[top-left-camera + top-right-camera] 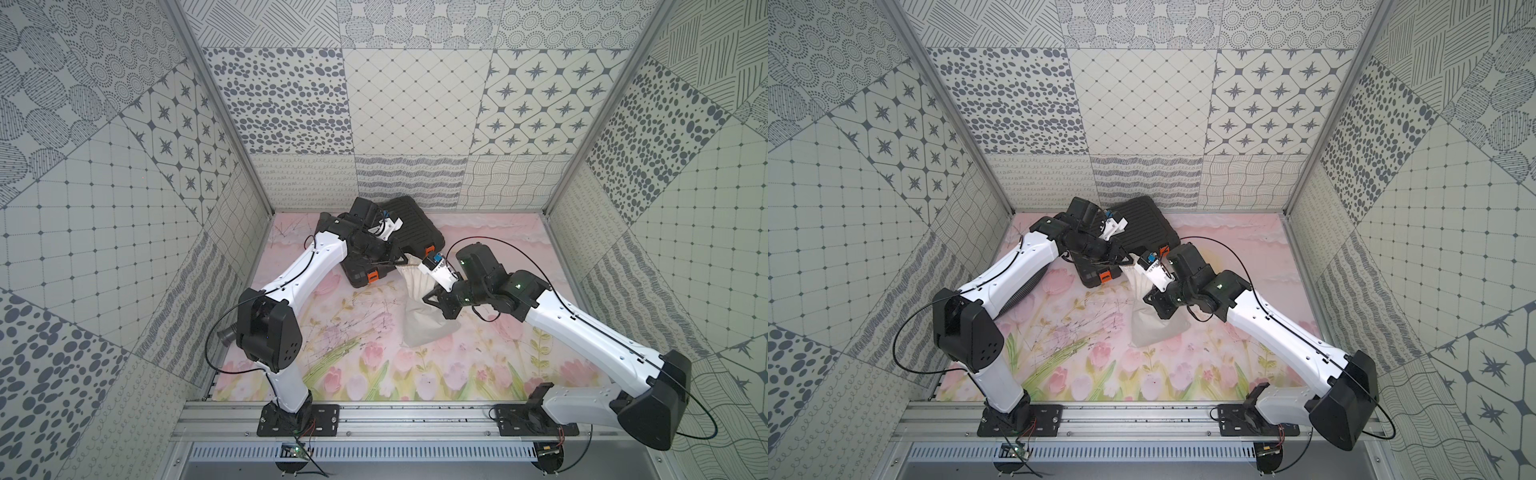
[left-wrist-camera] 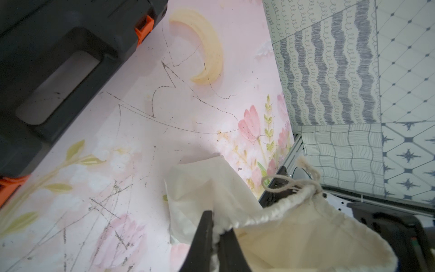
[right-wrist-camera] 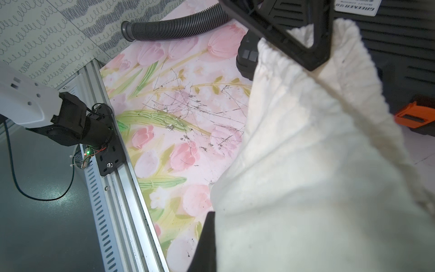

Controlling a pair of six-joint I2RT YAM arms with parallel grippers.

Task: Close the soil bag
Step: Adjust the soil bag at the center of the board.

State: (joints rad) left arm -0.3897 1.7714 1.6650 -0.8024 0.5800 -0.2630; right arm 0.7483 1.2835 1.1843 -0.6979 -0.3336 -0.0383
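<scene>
Pinching soil bag (image 2: pixel 294 230) rim: left claw (image 2: pixel 217 237) | right claw (image 1: pixel 433 300): one finger hidden

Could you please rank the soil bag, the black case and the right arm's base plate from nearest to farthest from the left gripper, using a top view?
1. soil bag: its mouth is pinched in the left gripper.
2. black case: right beside the gripper, toward the back wall.
3. right arm's base plate: on the front rail, at the right.
</scene>
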